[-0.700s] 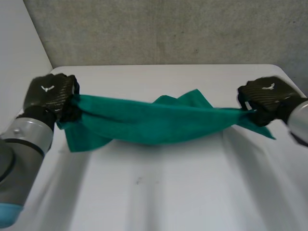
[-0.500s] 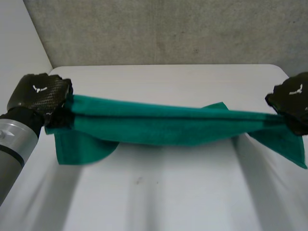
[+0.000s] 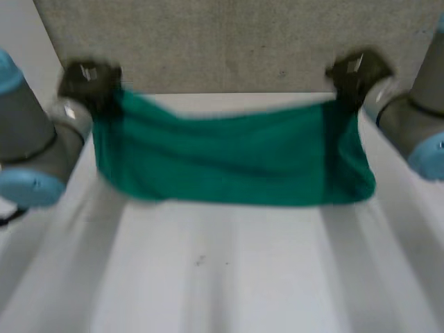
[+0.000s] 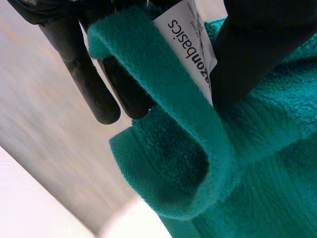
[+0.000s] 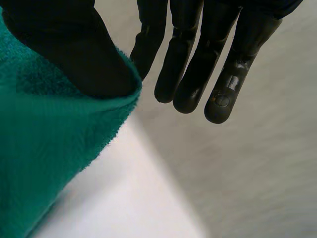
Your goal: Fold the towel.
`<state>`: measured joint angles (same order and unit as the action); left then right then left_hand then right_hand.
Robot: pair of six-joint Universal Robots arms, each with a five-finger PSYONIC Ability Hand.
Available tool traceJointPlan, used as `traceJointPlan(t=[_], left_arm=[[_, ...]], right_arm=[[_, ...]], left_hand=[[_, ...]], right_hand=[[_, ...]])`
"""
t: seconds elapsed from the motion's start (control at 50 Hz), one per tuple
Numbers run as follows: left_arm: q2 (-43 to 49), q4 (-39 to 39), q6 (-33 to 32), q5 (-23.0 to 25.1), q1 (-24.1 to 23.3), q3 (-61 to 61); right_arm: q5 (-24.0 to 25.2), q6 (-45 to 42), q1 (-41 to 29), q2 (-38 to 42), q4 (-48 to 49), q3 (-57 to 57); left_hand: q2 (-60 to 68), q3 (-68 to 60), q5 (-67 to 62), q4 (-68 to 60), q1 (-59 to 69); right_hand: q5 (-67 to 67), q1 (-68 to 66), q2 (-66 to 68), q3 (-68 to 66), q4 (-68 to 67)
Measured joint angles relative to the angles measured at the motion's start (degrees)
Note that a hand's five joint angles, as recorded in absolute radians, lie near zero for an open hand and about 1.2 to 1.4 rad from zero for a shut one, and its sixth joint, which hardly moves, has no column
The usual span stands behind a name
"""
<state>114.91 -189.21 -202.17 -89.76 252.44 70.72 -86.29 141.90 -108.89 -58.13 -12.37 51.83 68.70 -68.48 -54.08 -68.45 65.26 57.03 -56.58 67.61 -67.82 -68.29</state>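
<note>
Green towel (image 3: pixel 229 163) now raised, spread wide, no longer bunched; left hand (image 3: pixel 87 80), right hand (image 3: pixel 354 73) fingers pinching top corners

Towel label (image 4: pixel 188 49) partly behind left hand (image 4: pixel 257 44)

Held high, left hand (image 3: pixel 87 78) and right hand (image 3: pixel 355 71) pinch (thumbs clamped).

Looped, matt pile covers the green terry-cloth towel (image 3: pixel 229 163); its white printed label (image 4: pixel 190 47) is smooth. The black left robot hand (image 4: pixel 94 84) and right robot hand (image 5: pixel 218 59) look smooth and faintly glossy, the white desk (image 3: pixel 229 270) smooth, the grey wall (image 3: pixel 229 41) rough.
</note>
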Motion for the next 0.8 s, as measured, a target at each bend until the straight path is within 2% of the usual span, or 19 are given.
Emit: traceJointPlan(t=[0.06,0.08,0.1,0.16,0.24,0.26,0.42,0.46,0.52,0.66,0.76,0.8], left_arm=[[-0.95,-6.56,0.99,-0.24,0.06,-5.06],[-2.20,-11.94,1.82,-0.37,0.13,-7.01],[-2.20,-11.94,1.82,-0.37,0.13,-7.01],[-4.55,-19.65,3.10,-0.36,0.20,-7.66],[-6.47,-23.83,4.15,-0.19,0.25,-4.97],[-7.34,-25.06,4.98,-0.08,0.34,-1.93],[-6.20,-24.84,9.67,0.36,2.32,12.87],[-5.39,-24.88,10.25,0.42,2.59,14.95],[-1.90,-24.98,11.20,0.53,2.93,19.88],[6.66,-23.32,10.93,0.44,2.88,24.10],[8.49,-20.05,9.70,0.43,3.07,24.91],[7.60,-17.47,8.44,0.44,3.34,25.86]], right_arm=[[-1.22,1.56,-0.02,-2.66,8.56,-3.56],[-1.77,2.04,-0.02,-5.49,14.76,-3.76],[-1.77,2.04,-0.02,-5.49,14.76,-3.76],[-2.16,2.27,-0.01,-10.82,23.23,-1.38],[-1.86,2.18,-0.05,-15.00,26.81,3.18],[-1.00,2.09,-0.12,-17.00,27.09,7.30],[4.60,2.27,0.36,-17.18,22.73,24.35],[5.05,2.31,0.43,-16.71,22.47,25.67],[6.55,2.65,0.51,-12.01,21.81,30.28],[6.98,5.56,0.50,0.36,20.90,32.85],[7.11,7.59,0.51,3.11,19.77,33.03],[7.30,8.36,0.52,3.12,19.29,33.45]], left_hand=[[0.00,0.00,0.00,0.00,0.00],[0.00,0.00,0.00,0.00,0.00],[0.00,0.00,0.00,0.00,0.00],[0.00,0.00,0.00,0.00,0.00],[0.00,0.00,0.00,0.00,0.00],[0.01,0.00,0.00,0.00,0.00],[0.06,-0.07,0.00,0.00,0.00],[0.06,-0.07,0.00,0.00,0.00],[0.07,-0.07,0.00,0.00,0.00],[0.07,-0.07,0.00,0.00,0.00],[-0.03,0.00,0.00,0.06,0.00],[-9.21,8.45,5.11,8.53,-6.69]], right_hand=[[0.00,0.00,0.00,0.00,0.01],[0.00,0.00,0.00,0.00,0.00],[0.00,0.00,0.00,0.00,0.00],[0.01,0.00,0.00,0.00,0.00],[0.13,0.00,0.00,0.00,0.00],[0.18,0.00,0.00,0.00,0.00],[0.29,0.00,0.00,-0.03,0.00],[0.29,0.00,0.00,-0.03,0.00],[0.29,0.00,0.00,-0.12,0.00],[0.29,0.00,0.00,-0.13,0.00],[0.29,0.00,0.00,-0.13,0.00],[0.30,0.00,0.00,-0.13,0.00]])
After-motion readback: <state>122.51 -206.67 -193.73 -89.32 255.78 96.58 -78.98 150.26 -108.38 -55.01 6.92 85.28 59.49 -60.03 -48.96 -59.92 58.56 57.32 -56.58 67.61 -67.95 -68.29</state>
